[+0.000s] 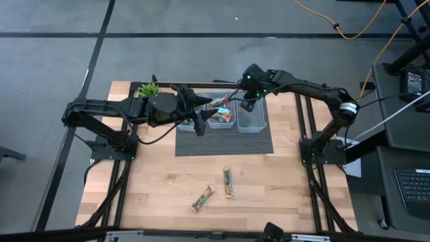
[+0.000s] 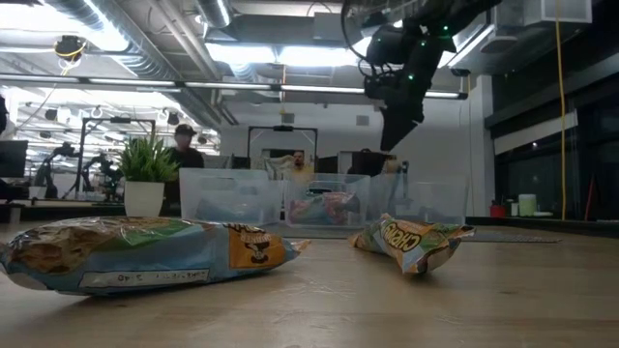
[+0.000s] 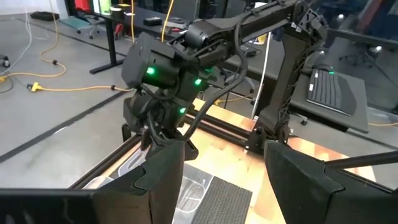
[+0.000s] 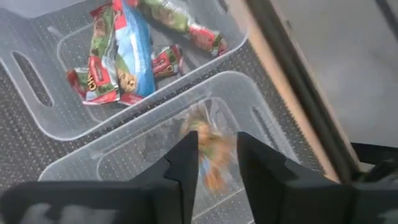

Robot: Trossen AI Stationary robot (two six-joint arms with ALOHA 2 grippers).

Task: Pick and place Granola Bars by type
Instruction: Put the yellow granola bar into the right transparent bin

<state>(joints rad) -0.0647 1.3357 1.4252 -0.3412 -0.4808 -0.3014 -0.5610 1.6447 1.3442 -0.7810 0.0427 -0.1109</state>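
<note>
Two granola bars lie flat on the near part of the table, one green-tan (image 1: pixel 203 198) and one slim (image 1: pixel 229 183); the low view shows them close up (image 2: pixel 145 253) (image 2: pixel 411 242). Several red, blue and green bars (image 4: pixel 121 56) lie in the middle clear bin (image 1: pixel 222 117). My right gripper (image 4: pixel 217 165) hangs open over the right bin (image 1: pixel 252 119). A blurred tan bar (image 4: pixel 211 149) shows under its fingertips, inside that bin. My left gripper (image 3: pixel 230 186) is open and empty, hovering over the left bin (image 1: pixel 185 124).
The three bins stand side by side on a dark mat (image 1: pixel 225 142) at the table's far middle. A small potted plant (image 1: pixel 148 89) stands at the far left. Both arms crowd over the bins. Bare wood lies around the two near bars. People show in the room behind.
</note>
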